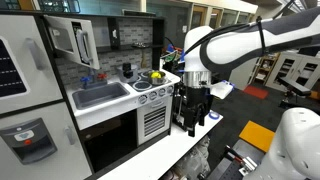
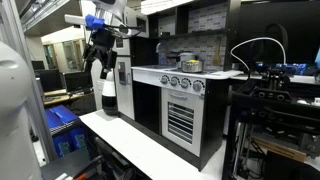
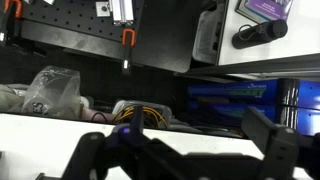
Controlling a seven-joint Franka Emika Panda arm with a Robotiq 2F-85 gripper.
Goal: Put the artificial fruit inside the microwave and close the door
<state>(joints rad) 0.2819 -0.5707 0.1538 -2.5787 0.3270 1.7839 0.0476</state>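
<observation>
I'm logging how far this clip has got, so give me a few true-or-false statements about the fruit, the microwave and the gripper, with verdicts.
1. The gripper holds the artificial fruit. False: in the wrist view its jaws stand open and empty, and the artificial fruit sits on the stove top.
2. The door of the microwave is open. True.
3. The gripper is reaching into the microwave. False: in an exterior view it hangs in front of the stove, lower than the microwave.
4. A sink lies beside the stove top. True.
</observation>
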